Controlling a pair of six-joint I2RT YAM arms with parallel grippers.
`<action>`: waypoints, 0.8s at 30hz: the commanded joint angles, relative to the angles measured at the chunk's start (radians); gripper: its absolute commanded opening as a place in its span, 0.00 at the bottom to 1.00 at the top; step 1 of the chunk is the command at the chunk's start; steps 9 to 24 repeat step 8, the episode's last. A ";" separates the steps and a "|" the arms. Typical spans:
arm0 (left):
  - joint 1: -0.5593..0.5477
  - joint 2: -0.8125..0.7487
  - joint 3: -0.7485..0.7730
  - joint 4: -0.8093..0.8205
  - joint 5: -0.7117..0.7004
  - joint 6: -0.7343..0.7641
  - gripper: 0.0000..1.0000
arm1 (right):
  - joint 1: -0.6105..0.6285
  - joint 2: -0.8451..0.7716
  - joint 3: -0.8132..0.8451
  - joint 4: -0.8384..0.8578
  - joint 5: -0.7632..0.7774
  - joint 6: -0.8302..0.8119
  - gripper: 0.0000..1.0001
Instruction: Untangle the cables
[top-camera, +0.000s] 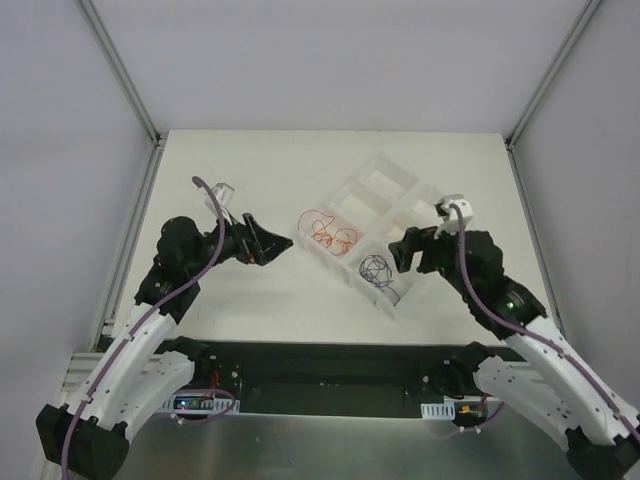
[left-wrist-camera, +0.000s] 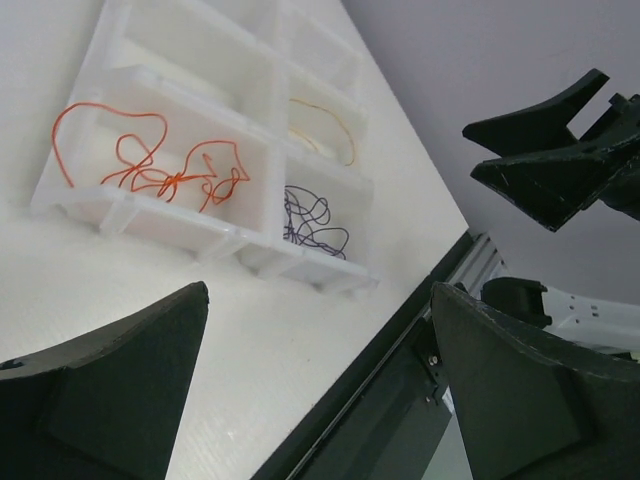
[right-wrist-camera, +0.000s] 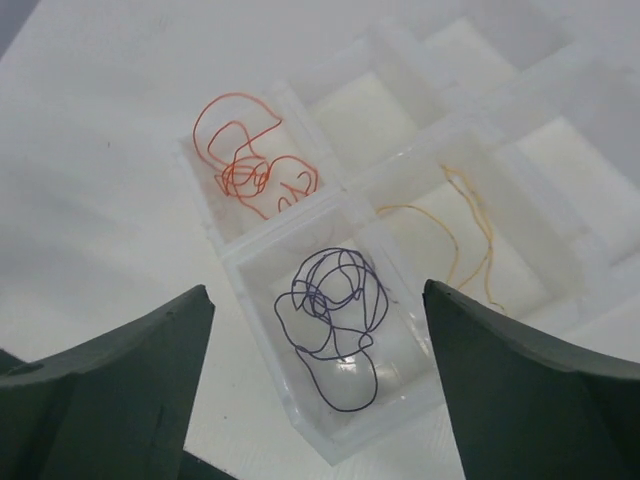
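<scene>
Currently I see the white table (top-camera: 250, 180) spreading out beneath both arms. The clear compartmented tray (top-camera: 382, 172) sits on it at an angle, ahead of the left gripper (top-camera: 272, 245) and partly under the right gripper (top-camera: 405, 250).

My left gripper hangs short of the tray's near-left corner and does not touch it. Its jaws are spread wide with nothing between them. My right gripper hovers over the tray's right side, its fingers also wide apart and empty.

The cables lie sorted, one to a compartment. The red cable (right-wrist-camera: 245, 170) is loosely looped in the cell that faces the left gripper, which is ahead and to the left of the right gripper. The dark blue-black cable (right-wrist-camera: 335, 310) lies coiled in the cell straight ahead of the right gripper, framed between its two fingers in the wrist view. The thin tan cable (right-wrist-camera: 487, 240) lies in the neighbouring cell toward that gripper's right finger, and it is faint against the plastic. I see no strand crossing a divider, and neither gripper touches a wire.
</scene>
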 joint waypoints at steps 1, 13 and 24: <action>-0.008 -0.075 -0.099 0.370 0.094 -0.055 0.93 | 0.002 -0.210 -0.103 0.075 0.201 -0.029 0.96; -0.033 -0.163 -0.145 0.514 0.049 -0.025 0.99 | 0.000 -0.491 -0.227 0.024 0.366 0.042 0.96; -0.033 -0.163 -0.145 0.514 0.049 -0.025 0.99 | 0.000 -0.491 -0.227 0.024 0.366 0.042 0.96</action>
